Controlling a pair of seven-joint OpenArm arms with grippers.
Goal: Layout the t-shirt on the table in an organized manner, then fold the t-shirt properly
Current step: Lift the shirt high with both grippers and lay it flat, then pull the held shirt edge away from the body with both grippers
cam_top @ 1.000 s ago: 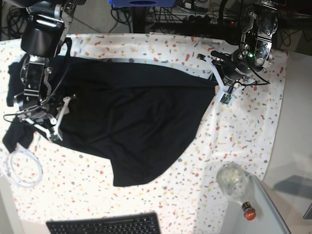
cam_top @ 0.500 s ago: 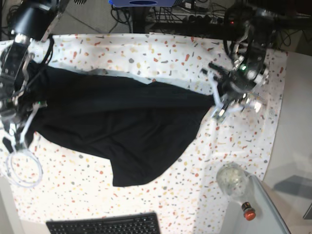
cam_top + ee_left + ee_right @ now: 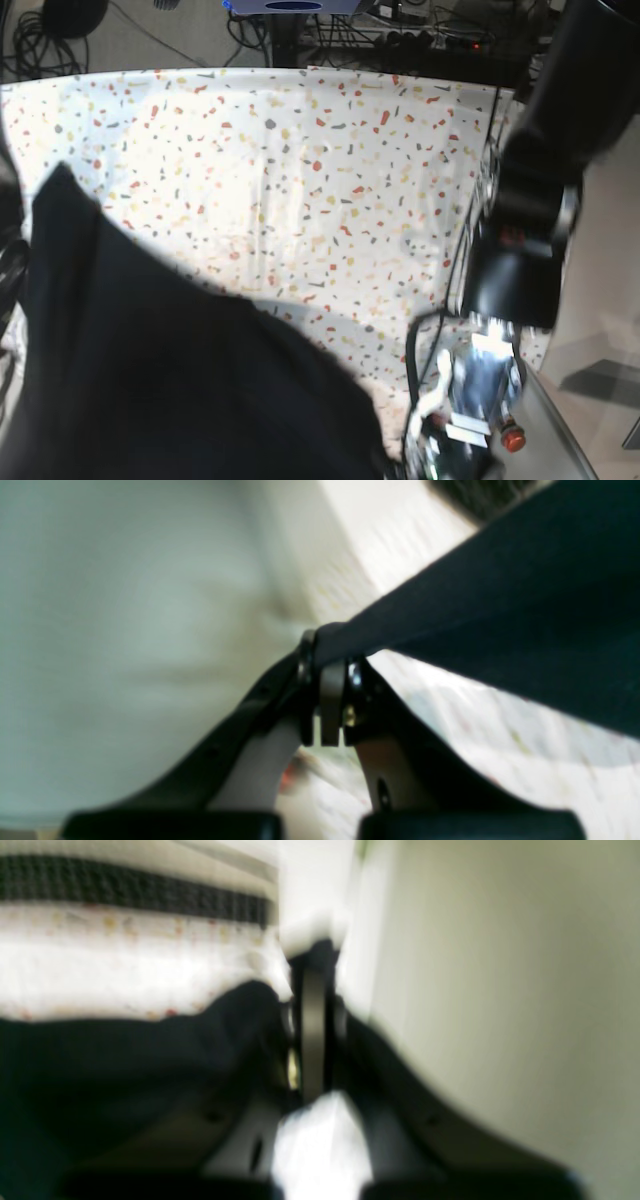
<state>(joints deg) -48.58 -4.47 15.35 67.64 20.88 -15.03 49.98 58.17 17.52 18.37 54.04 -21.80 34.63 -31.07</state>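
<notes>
Right gripper (image 3: pixel 312 1040): jaws together, black t-shirt (image 3: pixel 125 1065) bunched against them, so judged clamped on its edge. Left gripper (image 3: pixel 325 700): jaws pinched on a taut t-shirt corner. Base view: garment hangs lifted above the table (image 3: pixel 300 150), filling lower left. To lay flat, pull both held edges apart evenly before lowering. Only the wrist views show the grips; all three views show the bare speckled cloth.

My t-shirt (image 3: pixel 170 380) is plain black, no print showing (it reads a shade navy in my left wrist view). The table (image 3: pixel 300 150) under it is white, speckled with red, yellow and grey flecks. My fingers (image 3: pixel 330 700) are grey with black frames.
</notes>
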